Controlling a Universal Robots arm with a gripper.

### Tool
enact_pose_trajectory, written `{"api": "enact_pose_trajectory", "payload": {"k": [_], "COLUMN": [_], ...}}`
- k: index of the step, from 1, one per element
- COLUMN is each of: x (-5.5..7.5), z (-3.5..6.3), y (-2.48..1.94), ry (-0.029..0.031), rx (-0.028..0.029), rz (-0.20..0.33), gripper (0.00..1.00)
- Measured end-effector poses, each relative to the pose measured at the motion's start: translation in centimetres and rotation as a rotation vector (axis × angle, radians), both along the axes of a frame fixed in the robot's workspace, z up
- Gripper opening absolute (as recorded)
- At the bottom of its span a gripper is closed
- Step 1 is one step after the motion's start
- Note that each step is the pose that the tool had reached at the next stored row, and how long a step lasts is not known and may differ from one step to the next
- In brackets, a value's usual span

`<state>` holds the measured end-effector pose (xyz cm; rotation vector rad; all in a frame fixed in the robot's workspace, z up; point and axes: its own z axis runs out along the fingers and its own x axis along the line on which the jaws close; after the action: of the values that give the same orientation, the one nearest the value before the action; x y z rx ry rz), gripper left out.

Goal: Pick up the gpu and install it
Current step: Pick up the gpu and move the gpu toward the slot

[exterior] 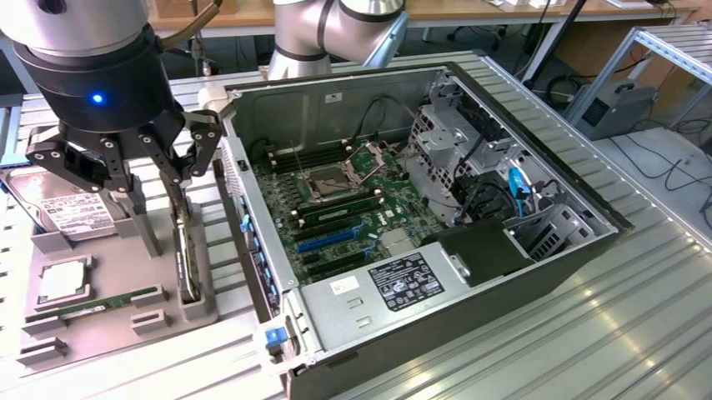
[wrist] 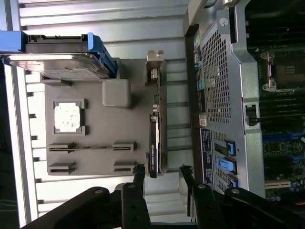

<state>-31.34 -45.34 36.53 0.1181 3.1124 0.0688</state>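
Hard drive [exterior: 62, 204] with a white label lies at the exterior view's far left, on the back end of a grey parts tray [exterior: 100, 329]. Nearer the camera, the same tray holds a square silver processor chip [exterior: 62, 282] in its own pocket and a narrow green memory stick [exterior: 95, 307] in a slot just beside it. Gripper [exterior: 156, 217] hangs over the tray's edge nearest the computer case with a blue light on its black body, and its fingers [wrist: 138, 179] are spread wide with nothing between them. The gpu [exterior: 192, 267] stands on edge in a slot along the tray's side nearest the computer case [exterior: 333, 100], thin and dark. In the wrist view the two fingertips straddle one end of the gpu [wrist: 155, 143] from above; its silver bracket [wrist: 153, 67] is at the other end, and I can't tell from either view whether they touch it. To the right the case lies on its side with the panel off, on a ribbed metal table [exterior: 623, 333]. Inside it are the green motherboard [exterior: 345, 208] with an empty processor socket [exterior: 332, 177], then the boxy labelled power supply [exterior: 389, 292] at the near end. A blue cable [exterior: 514, 187] sits among the drive cages on the right.
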Motion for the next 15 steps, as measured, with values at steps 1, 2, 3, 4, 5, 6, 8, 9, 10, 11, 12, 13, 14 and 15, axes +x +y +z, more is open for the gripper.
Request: {"api": "enact_pose_trajectory", "payload": {"k": [1,2,3,4,5,6,8,9,10,11,12,13,14,15], "x": [0.0,0.0,0.0,0.0,0.0,0.0,0.0,0.0,0.0,0.0,0.0,0.0,0.0,0.0], "z": [-0.04,-0.08,-0.15,-0.21,-0.24,-0.28,-0.37,-0.41,-0.46,-0.5,-0.54,-0.59,-0.63,-0.68], "y": [0.0,0.0,0.0,0.0,0.0,0.0,0.0,0.0,0.0,0.0,0.0,0.0,0.0,0.0], "ry": [0.0,0.0,0.0,0.0,0.0,0.0001,0.0,0.0,0.0,-0.0001,0.0,0.0,0.0001,0.0], "rx": [0.0,0.0,0.0,0.0,0.0,0.0,0.0001,0.0001,0.0001,0.0002,0.0002,0.0002,0.0001,0.0002], "rz": [0.0,0.0,0.0,0.0,0.0,0.0,0.0,0.0,0.0,0.0,0.0,0.0,0.0,0.0], "gripper": [0.42,0.42,0.42,0.42,0.42,0.42,0.42,0.42,0.42,0.42,0.42,0.42,0.42,0.42]}}
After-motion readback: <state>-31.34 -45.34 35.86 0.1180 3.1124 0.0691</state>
